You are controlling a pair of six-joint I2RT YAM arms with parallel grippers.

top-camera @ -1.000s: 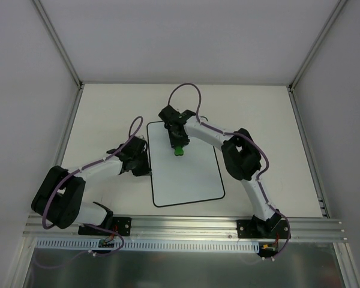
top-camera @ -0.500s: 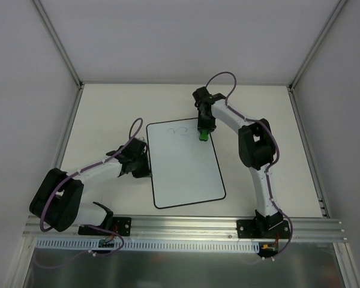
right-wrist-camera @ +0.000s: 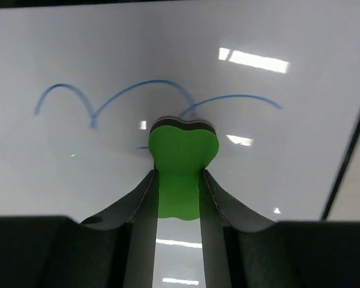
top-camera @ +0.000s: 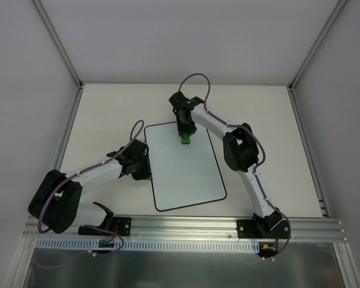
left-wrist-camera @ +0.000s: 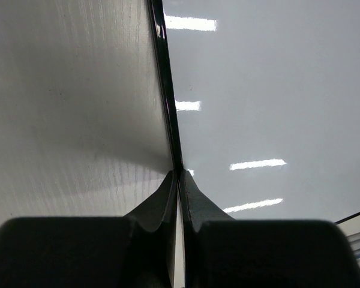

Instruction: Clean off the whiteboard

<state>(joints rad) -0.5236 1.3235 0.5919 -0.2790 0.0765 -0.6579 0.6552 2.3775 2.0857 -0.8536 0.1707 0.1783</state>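
Right gripper [right-wrist-camera: 179,180], clamped on green eraser [right-wrist-camera: 183,150], faces left-right blue arcs [right-wrist-camera: 138,90] just beyond it; left gripper [left-wrist-camera: 179,180] pinches the whiteboard [top-camera: 186,174] by its left edge.

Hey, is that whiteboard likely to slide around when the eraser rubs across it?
If loose, it probably would: the whiteboard looks thin and flat, lying on a smooth table. The left gripper is pinching its edge, which likely holds it in place. Its glossy face reflects the lights, so the eraser should glide easily.
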